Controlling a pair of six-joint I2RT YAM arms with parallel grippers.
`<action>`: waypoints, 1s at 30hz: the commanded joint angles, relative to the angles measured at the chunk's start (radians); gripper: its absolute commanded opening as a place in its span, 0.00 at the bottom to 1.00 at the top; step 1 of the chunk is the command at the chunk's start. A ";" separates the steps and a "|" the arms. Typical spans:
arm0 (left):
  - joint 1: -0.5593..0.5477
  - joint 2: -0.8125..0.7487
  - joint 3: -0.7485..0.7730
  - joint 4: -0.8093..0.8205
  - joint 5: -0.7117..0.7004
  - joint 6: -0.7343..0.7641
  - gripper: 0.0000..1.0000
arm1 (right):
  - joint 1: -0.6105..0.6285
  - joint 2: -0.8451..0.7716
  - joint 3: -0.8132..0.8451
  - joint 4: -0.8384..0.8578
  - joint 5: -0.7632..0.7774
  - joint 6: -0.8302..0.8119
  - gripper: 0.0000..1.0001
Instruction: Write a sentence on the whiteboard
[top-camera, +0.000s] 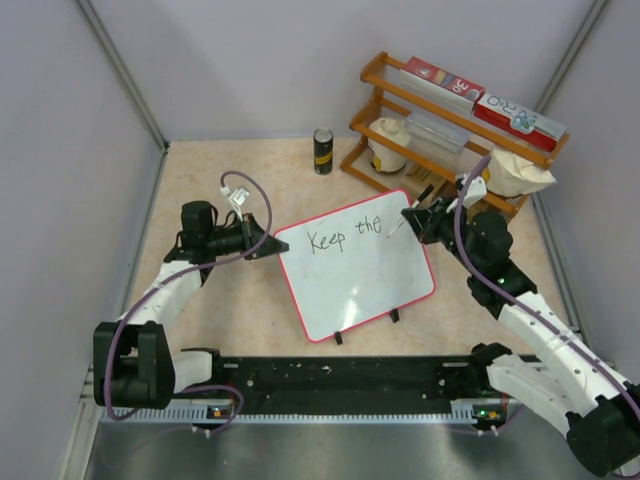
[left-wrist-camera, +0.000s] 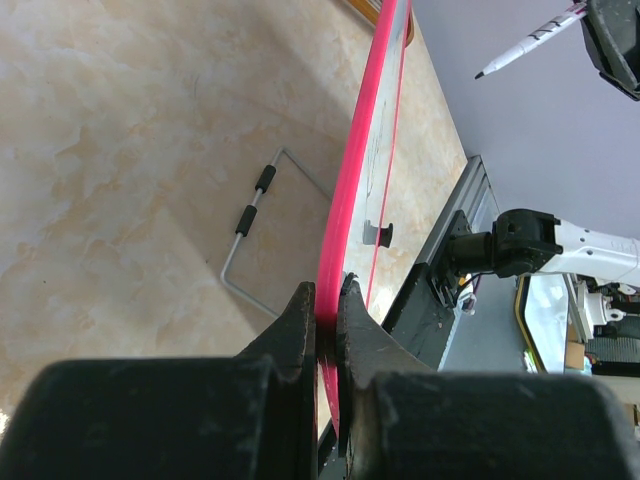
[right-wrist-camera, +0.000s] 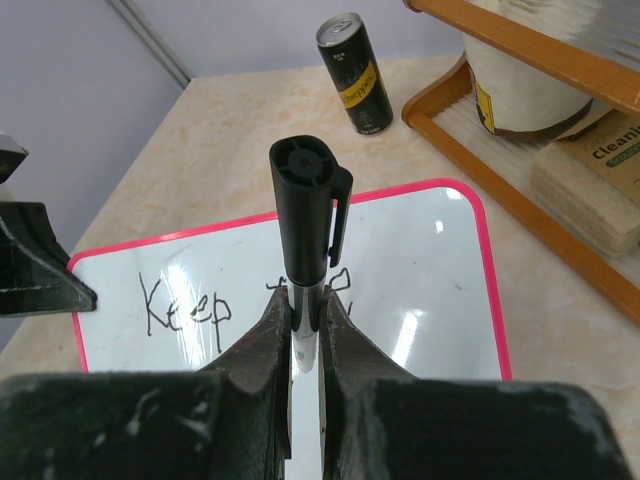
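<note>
Top external shows your left gripper (top-camera: 266, 246) clamped on the glossy white, red-rimmed whiteboard (top-camera: 365, 285); right gripper (top-camera: 410, 217) pinches a black-capped marker (right-wrist-camera: 305, 215) beside the thin black handwritten sentence (top-camera: 345, 236), "Keep the".

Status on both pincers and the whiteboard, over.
Left pincer shut on whiteboard rim. Right pincer shut on marker, tip near last word. Sentence reads "Keep the". Nothing on blank area.

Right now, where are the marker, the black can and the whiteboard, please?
marker (right-wrist-camera: 303, 190): right wrist view, on its black cap.
black can (top-camera: 323, 152): top external view, on its side wall.
whiteboard (top-camera: 365, 285): top external view, on its bare white lower half.
</note>
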 joint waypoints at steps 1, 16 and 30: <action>-0.023 -0.001 -0.004 -0.055 -0.122 0.126 0.00 | -0.011 -0.042 -0.011 -0.005 -0.045 -0.036 0.00; -0.025 -0.024 0.000 -0.065 -0.143 0.125 0.00 | -0.011 -0.028 0.007 -0.060 -0.062 -0.024 0.00; -0.027 -0.024 0.000 -0.070 -0.146 0.129 0.00 | 0.028 -0.030 0.028 -0.072 -0.065 -0.061 0.00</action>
